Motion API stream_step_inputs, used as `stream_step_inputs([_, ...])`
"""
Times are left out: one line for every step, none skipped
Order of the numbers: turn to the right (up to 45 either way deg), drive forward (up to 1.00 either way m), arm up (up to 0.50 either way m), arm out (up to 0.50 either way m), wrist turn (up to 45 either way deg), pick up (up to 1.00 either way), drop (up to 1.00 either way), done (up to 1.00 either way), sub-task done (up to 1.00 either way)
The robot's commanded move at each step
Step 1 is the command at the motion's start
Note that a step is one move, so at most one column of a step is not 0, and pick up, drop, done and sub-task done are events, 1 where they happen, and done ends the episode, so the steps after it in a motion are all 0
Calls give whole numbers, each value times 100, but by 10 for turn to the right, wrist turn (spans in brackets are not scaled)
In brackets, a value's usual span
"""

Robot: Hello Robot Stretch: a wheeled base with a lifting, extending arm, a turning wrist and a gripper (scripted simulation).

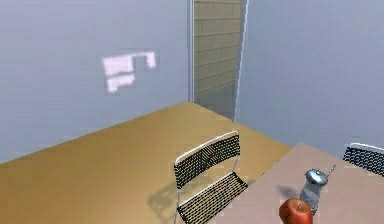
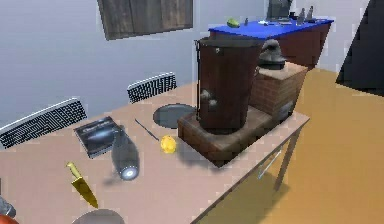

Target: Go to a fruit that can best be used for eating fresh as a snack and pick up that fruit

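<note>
Grey-blue walls and a tan floor surround a wooden table [image 1: 350, 195] at the forward view's lower right. A dark mesh-backed chair [image 1: 210, 172] is drawn up to its left edge.

On the table, close to the picture's bottom edge, sits a red apple [image 1: 296, 211], the fruit to fetch. A small silver container [image 1: 317, 188] stands just beside it, up and to its right.

In the arm side view the same tabletop [image 2: 190, 175] carries a tall brown machine [image 2: 230, 85], a small yellow fruit [image 2: 168, 145] (likely a lemon, a poorer snack), a silver cylinder [image 2: 126, 158] lying on its side and a yellow-handled knife [image 2: 80, 183].

Which way the apple lies from the jaws cannot be told, nor whether they are apart or together. Judging from the apple's place low on the forward view's right, it lies ahead on the arm's side, so the base probably has to roll forward before any reach.

It is round with no clear long axis. Its stem is too small to tell which way it points.
</note>
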Motion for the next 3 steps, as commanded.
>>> stream_step_inputs([0, 0, 50, 0, 0, 0, 0, 0, 0])
stream_step_inputs([0, 0, 38, 0, 0, 0, 0, 0, 0])
stream_step_inputs([0, 0, 0, 44, 0, 0, 0, 0, 0])
